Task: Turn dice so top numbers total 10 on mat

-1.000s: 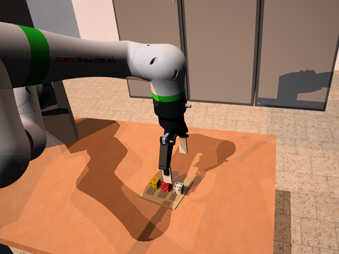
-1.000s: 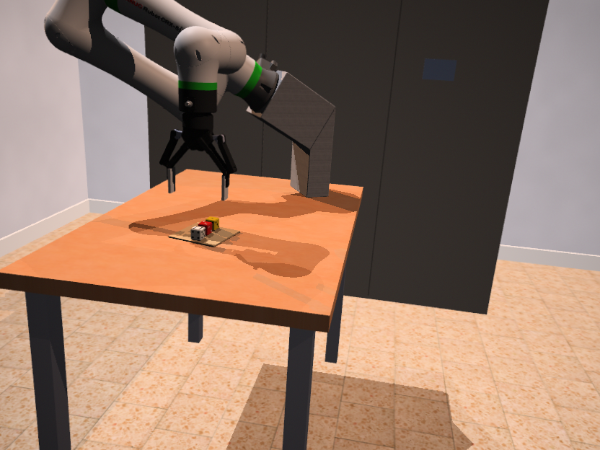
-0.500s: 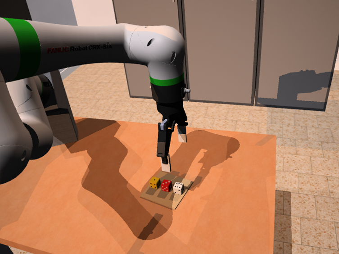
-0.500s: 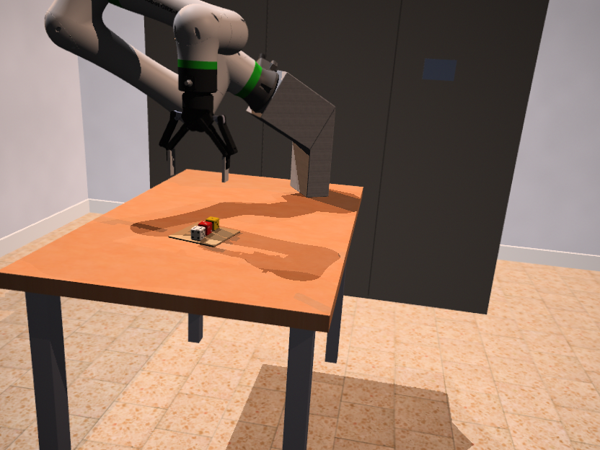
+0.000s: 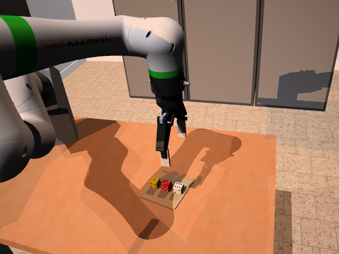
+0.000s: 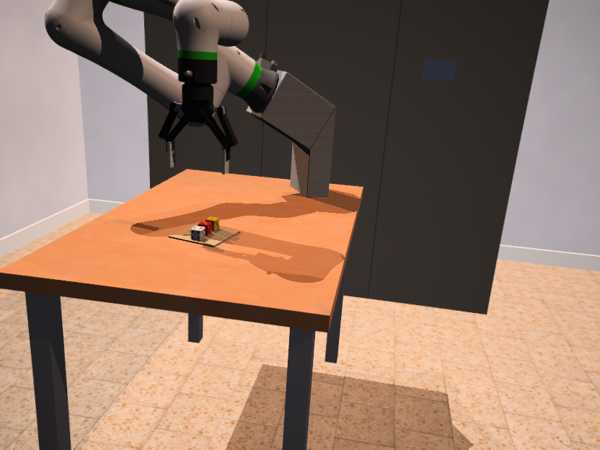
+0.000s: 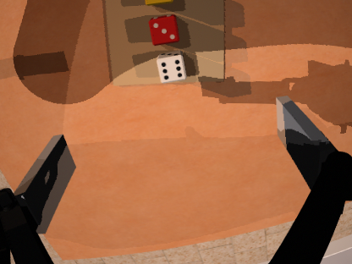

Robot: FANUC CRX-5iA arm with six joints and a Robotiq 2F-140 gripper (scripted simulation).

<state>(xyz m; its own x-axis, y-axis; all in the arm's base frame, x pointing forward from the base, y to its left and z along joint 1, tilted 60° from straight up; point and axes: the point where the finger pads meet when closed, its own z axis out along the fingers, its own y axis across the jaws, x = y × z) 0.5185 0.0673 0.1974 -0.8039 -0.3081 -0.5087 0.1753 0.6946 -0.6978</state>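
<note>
A tan mat [image 5: 165,192] lies flat on the orange table, also in the wrist view [image 7: 165,26]. Three dice sit in a row on it. All three lie flat and fully on the mat [image 6: 206,236]. My gripper [image 5: 174,148] [image 6: 197,162] is open and empty. It hangs well above the table, straight over the white die on the mat. Its two fingers frame bare table in the wrist view [image 7: 169,148].
The robot's grey base block [image 6: 305,140] stands at the far corner of the table. Tall grey cabinets [image 5: 223,39] stand behind the table. The table edge and the tiled floor show just beyond the gripper in the wrist view.
</note>
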